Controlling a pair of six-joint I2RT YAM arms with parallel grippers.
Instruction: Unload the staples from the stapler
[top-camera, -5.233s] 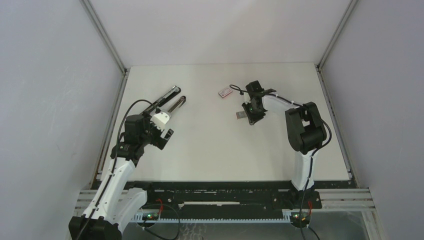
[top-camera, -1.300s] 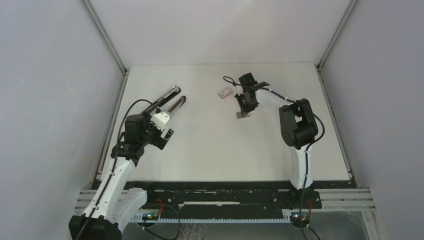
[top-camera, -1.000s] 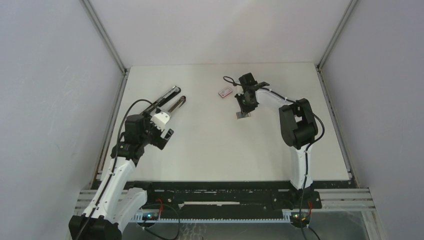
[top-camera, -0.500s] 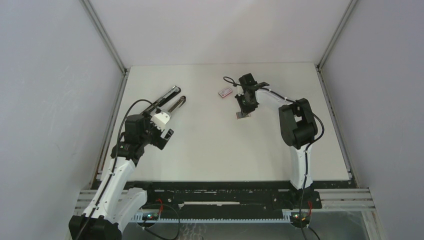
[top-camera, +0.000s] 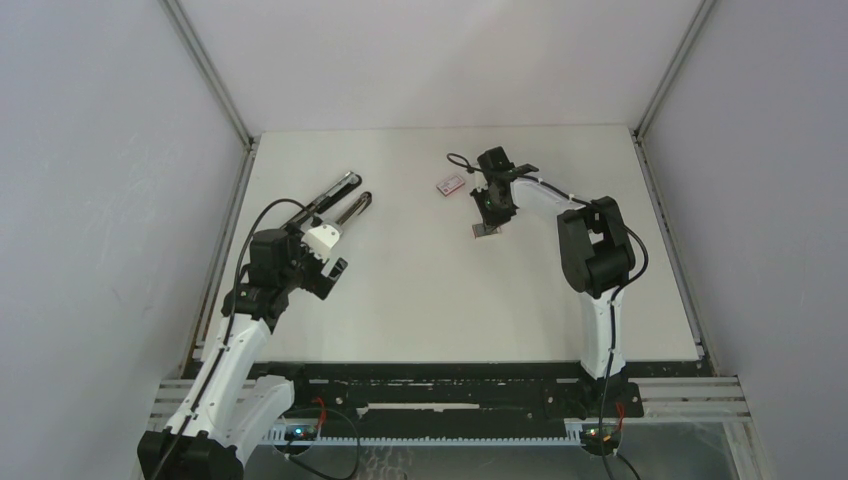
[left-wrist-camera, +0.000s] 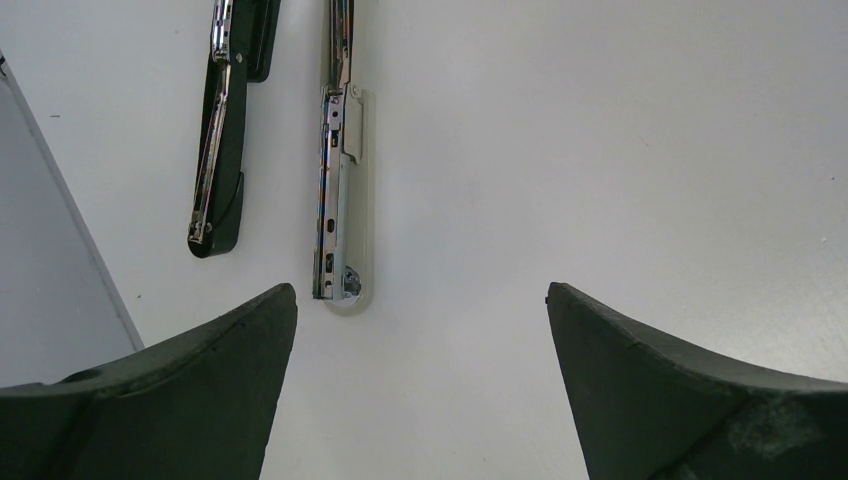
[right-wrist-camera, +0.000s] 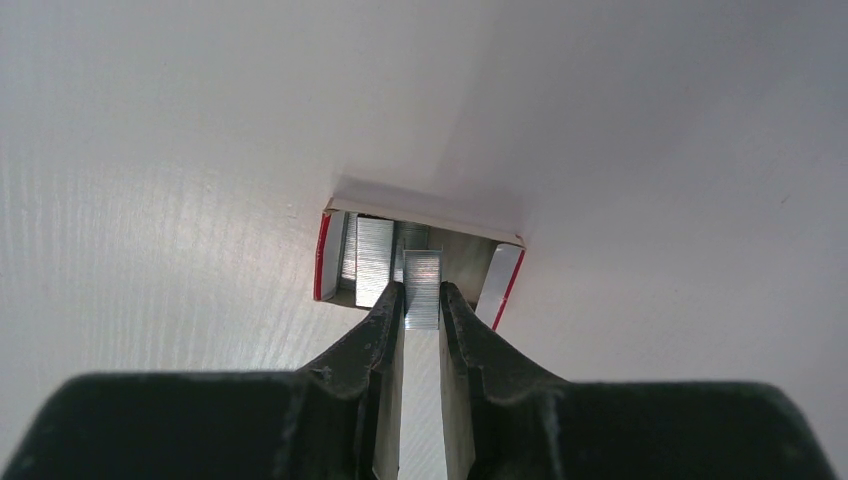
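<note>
Two staplers lie opened out at the far left, a black one (left-wrist-camera: 222, 130) beside a pale one, each with its own silver magazine. My left gripper (left-wrist-camera: 420, 292) hovers just short of the staplers' near ends, jaws wide open and empty; in the top view the left gripper (top-camera: 333, 252) points at the staplers. My right gripper (right-wrist-camera: 423, 300) is shut on a short silver strip of staples (right-wrist-camera: 423, 285), held at the near edge of a small open red-edged tray (right-wrist-camera: 420, 212). From above, the right gripper (top-camera: 489, 214) sits right over that tray (top-camera: 484, 232).
More silver strips (right-wrist-camera: 374, 262) lie inside the tray. A small flat red-and-white box (top-camera: 450, 185) rests just left of the right wrist. A metal frame rail (top-camera: 238, 200) borders the table on the left, close to the staplers.
Since the oldest frame the right wrist has swung left and farther back, over the tray. During the last second nothing has visibly moved.
</note>
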